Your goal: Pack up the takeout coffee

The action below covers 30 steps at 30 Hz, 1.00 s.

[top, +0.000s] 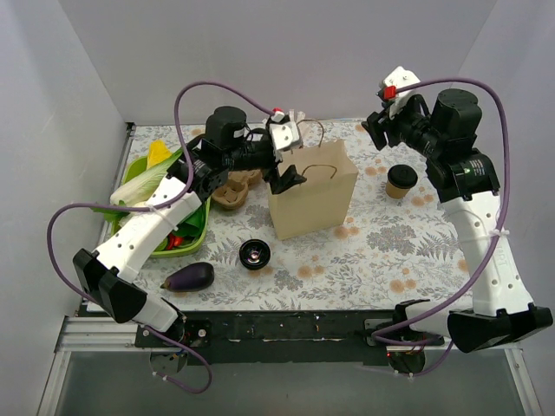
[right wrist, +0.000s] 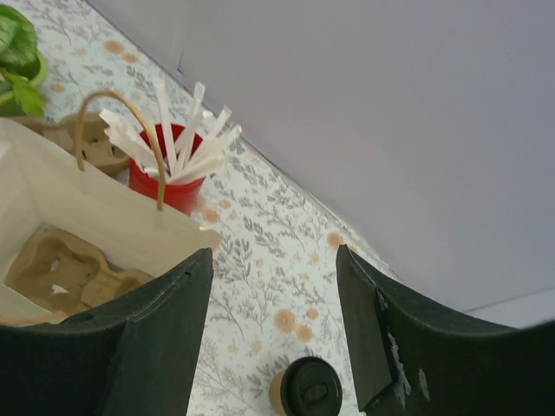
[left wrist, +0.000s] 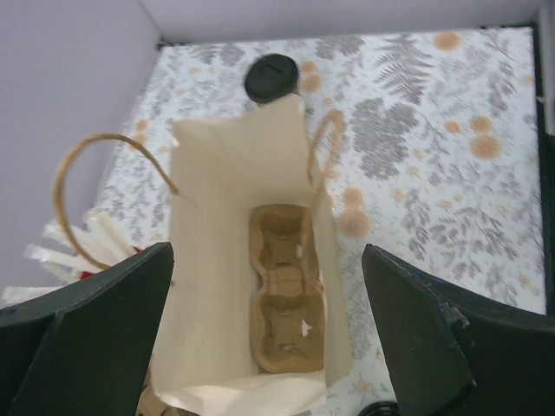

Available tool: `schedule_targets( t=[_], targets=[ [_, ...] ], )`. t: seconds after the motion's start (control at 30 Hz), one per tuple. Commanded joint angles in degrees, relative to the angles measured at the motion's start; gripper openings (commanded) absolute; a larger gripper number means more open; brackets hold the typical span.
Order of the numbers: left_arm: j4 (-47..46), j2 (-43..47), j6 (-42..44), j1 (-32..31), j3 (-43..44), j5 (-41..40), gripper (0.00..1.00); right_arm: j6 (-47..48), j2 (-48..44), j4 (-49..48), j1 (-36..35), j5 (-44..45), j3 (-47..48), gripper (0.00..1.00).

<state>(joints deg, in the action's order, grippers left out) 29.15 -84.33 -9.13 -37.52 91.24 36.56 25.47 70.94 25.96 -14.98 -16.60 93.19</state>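
The takeout coffee (top: 401, 180), a tan kraft cup with a black lid, stands upright on the floral table to the right of the open paper bag (top: 314, 195). In the right wrist view the cup (right wrist: 299, 392) sits low between my fingers, well below them. My right gripper (right wrist: 274, 260) is open and empty, raised near the back right (top: 373, 134). My left gripper (top: 286, 179) is open and empty over the bag's left rim. The left wrist view (left wrist: 267, 253) looks down into the bag, where a pulp cup carrier (left wrist: 286, 299) lies on the bottom. The cup's lid (left wrist: 271, 78) shows beyond the bag.
A red cup of white straws (right wrist: 169, 184) stands behind the bag. A second pulp carrier (top: 234, 191) lies left of the bag. A loose black lid (top: 254, 254) and an eggplant (top: 188, 277) lie in front. A green basket of vegetables (top: 195, 227) is at the far left.
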Motion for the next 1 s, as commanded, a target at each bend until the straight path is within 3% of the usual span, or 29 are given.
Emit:
schedule_targets(
  t=[0.0,0.17,0.37,0.63,0.97],
  targets=[
    [-9.5,3.3,-8.3,0.7,4.9,-13.2,0.93,0.3,0.1,2.3,5.0,0.1,-3.0,0.66],
    [-9.4,0.8,-13.4,2.7,6.5,-23.9,0.94,3.4,5.2,9.1,13.3,2.9,-6.0,0.66],
    [-8.9,2.4,-14.2,3.1,1.7,-24.2,0.94,3.1,15.1,15.4,21.5,4.5,-5.3,0.73],
    [-7.4,2.4,-13.8,3.4,0.3,-22.1,0.94,5.3,24.8,16.8,22.6,3.8,-3.1,0.89],
    [-6.6,1.6,-13.2,3.8,-0.3,-20.8,0.94,3.7,32.2,17.6,22.6,5.7,1.1,0.92]
  ],
)
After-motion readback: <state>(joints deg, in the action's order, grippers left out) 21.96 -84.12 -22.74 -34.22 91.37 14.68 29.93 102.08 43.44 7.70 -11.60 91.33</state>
